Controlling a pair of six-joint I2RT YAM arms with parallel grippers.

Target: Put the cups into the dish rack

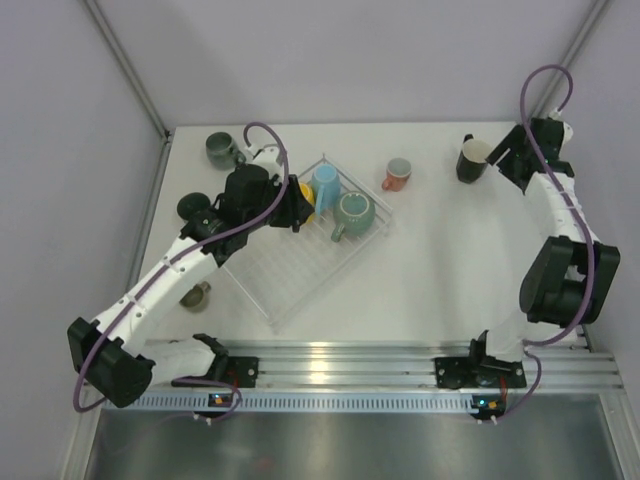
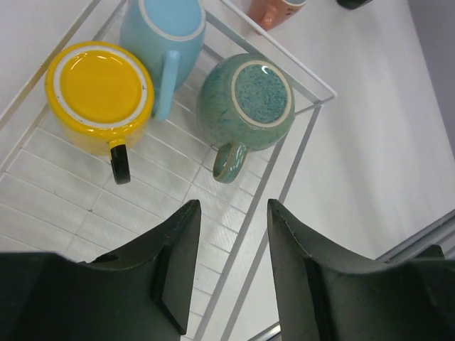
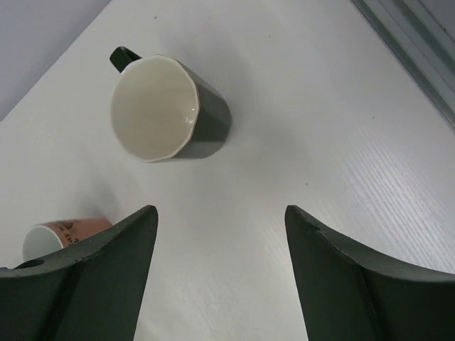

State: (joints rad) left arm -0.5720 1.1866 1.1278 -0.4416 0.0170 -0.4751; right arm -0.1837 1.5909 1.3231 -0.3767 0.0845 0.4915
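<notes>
Near edge: a metal rail (image 1: 330, 362) runs along the front of the white table (image 1: 440, 265), and both arm bases are bolted to it.
Olive mug (image 1: 195, 295): small, on the table just left of the rack's near end, partly hidden under the left arm.
Dish rack (image 1: 295, 275): a clear ribbed tray set at an angle on the left half of the table. Its near part holds nothing; three mugs crowd its far corner.
Left claw (image 2: 233, 209): hangs above the rack, just short of the three mugs. Its two dark fingers (image 2: 178, 263) are parted, with only rack ribs showing between them, so it grips nothing.
Yellow mug (image 2: 99, 92): in the rack, bottom up, its black handle pointing toward the claw.
Teal-green mug (image 2: 245, 103): in the rack to the right of the yellow one, bottom up, near the rack's right wall.
Light blue mug (image 2: 163, 28): in the rack, farther back between the other two, also bottom up.
Dark round object (image 1: 192, 207): on the table left of the rack, beside the left arm; I cannot tell what it is.
Salmon mug (image 1: 397, 174): mouth up on the table, outside the rack's far right corner.
Right claw (image 3: 220, 213): spread wide and empty, held over bare table with the black mug ahead of it.
Black mug (image 3: 167, 106): cream inside, on the table at the far right, apart from the claw.
Grey-green mug (image 1: 222, 150): on the table in the far left corner.
</notes>
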